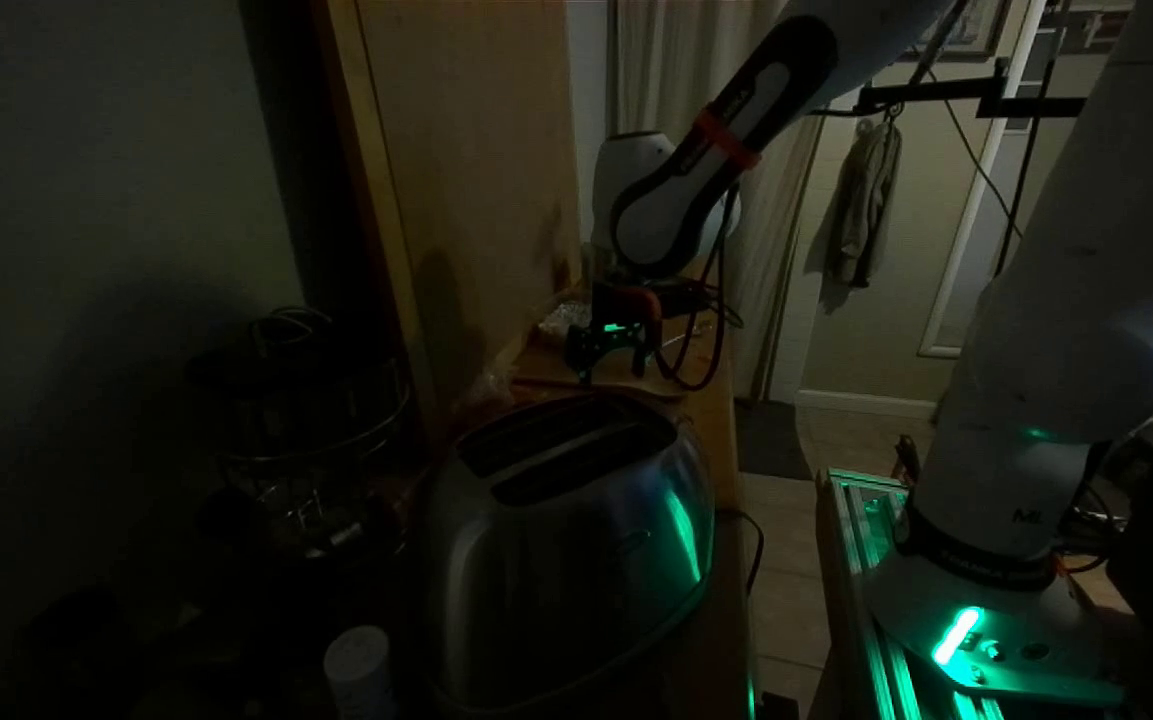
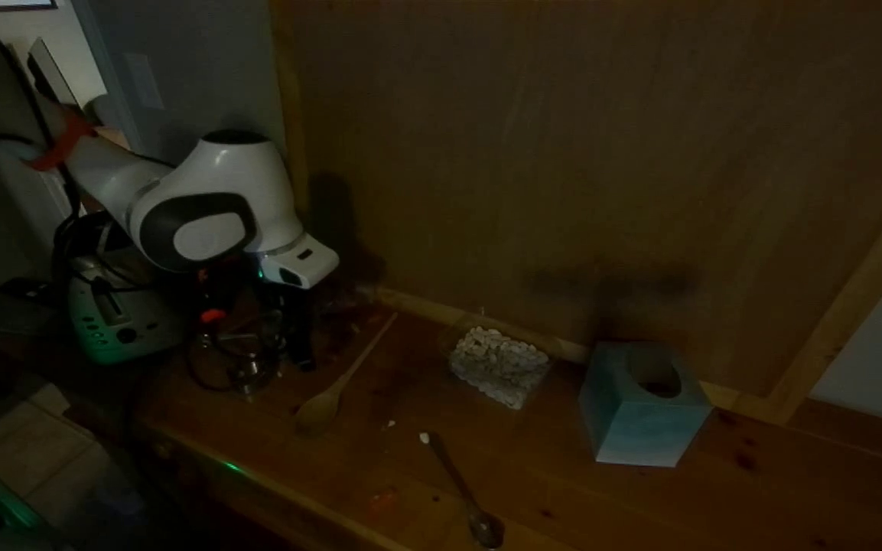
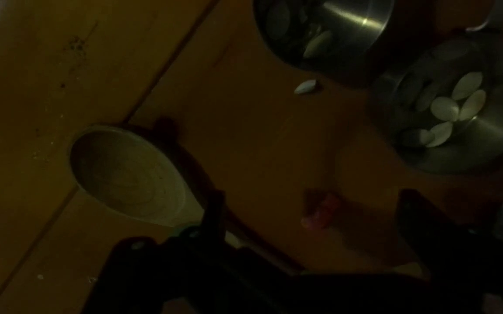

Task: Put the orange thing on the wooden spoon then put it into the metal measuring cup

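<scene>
1. We judge we're at the pick: claw (image 3: 313,195) spread, orange bit (image 3: 322,212) on the table (image 3: 238,117), between the jaws in wrist view.
2. Next we'd lower, pinch, carry toward nine o'clock, onto the spoon (image 3: 129,176).

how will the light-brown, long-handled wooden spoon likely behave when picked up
The spoon should stay stiff, since it looks like solid wood. It is probably light, given its slim handle. Gripped near the handle's far tip, it may droop toward its much broader bowl.
</scene>
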Robot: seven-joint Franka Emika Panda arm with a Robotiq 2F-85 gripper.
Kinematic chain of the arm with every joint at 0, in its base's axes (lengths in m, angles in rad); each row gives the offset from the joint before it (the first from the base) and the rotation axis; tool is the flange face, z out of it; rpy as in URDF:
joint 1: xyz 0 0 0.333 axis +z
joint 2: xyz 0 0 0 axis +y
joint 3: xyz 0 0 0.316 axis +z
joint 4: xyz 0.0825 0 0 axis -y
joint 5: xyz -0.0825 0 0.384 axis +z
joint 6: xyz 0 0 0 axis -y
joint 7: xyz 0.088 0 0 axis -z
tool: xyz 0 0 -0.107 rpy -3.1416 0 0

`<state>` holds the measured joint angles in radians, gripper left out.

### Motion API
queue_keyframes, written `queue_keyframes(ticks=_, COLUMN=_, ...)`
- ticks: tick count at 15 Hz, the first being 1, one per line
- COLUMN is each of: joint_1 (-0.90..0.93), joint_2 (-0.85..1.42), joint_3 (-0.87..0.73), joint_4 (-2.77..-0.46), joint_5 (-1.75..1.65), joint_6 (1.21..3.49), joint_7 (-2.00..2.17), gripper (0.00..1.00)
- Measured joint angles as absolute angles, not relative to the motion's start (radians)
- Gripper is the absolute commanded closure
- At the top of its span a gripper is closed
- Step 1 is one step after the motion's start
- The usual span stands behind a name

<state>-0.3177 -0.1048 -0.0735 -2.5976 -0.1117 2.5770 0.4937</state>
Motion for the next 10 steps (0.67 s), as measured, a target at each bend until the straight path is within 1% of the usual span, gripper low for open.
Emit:
queue_keyframes(ticks=1, joint_1=-0.313, joint_2=-0.083, joint_3=-0.08, joint_4=-2.586, joint_5=-0.106, joint_6=2.589, joint_7=0.502, gripper=0.34)
queue_keyframes(ticks=2, joint_1=-0.308, joint_2=-0.065, joint_3=-0.087, joint_4=-2.573, joint_5=-0.097, joint_6=2.599, joint_7=0.508, gripper=0.43)
queue_keyframes(ticks=4, joint_1=-0.295, joint_2=-0.037, joint_3=-0.1, joint_4=-2.548, joint_5=-0.078, joint_6=2.606, joint_7=0.516, gripper=0.56)
queue_keyframes(ticks=5, joint_1=-0.288, joint_2=-0.026, joint_3=-0.107, joint_4=-2.537, joint_5=-0.068, joint_6=2.606, joint_7=0.517, gripper=0.64)
queue_keyframes(ticks=6, joint_1=-0.282, joint_2=-0.017, joint_3=-0.113, joint_4=-2.528, joint_5=-0.059, joint_6=2.606, joint_7=0.519, gripper=0.58)
queue_keyframes(ticks=7, joint_1=-0.277, joint_2=-0.008, joint_3=-0.119, joint_4=-2.52, joint_5=-0.052, joint_6=2.606, joint_7=0.521, gripper=0.27)
queue_keyframes(ticks=8, joint_1=-0.273, joint_2=0.001, joint_3=-0.125, joint_4=-2.513, joint_5=-0.048, joint_6=2.606, joint_7=0.524, gripper=0.32)
queue_keyframes(ticks=9, joint_1=-0.27, joint_2=0.01, joint_3=-0.131, joint_4=-2.505, joint_5=-0.046, joint_6=2.606, joint_7=0.528, gripper=0.31)
queue_keyframes(ticks=10, joint_1=-0.267, joint_2=0.019, joint_3=-0.136, joint_4=-2.5, joint_5=-0.046, joint_6=2.606, joint_7=0.535, gripper=0.25)
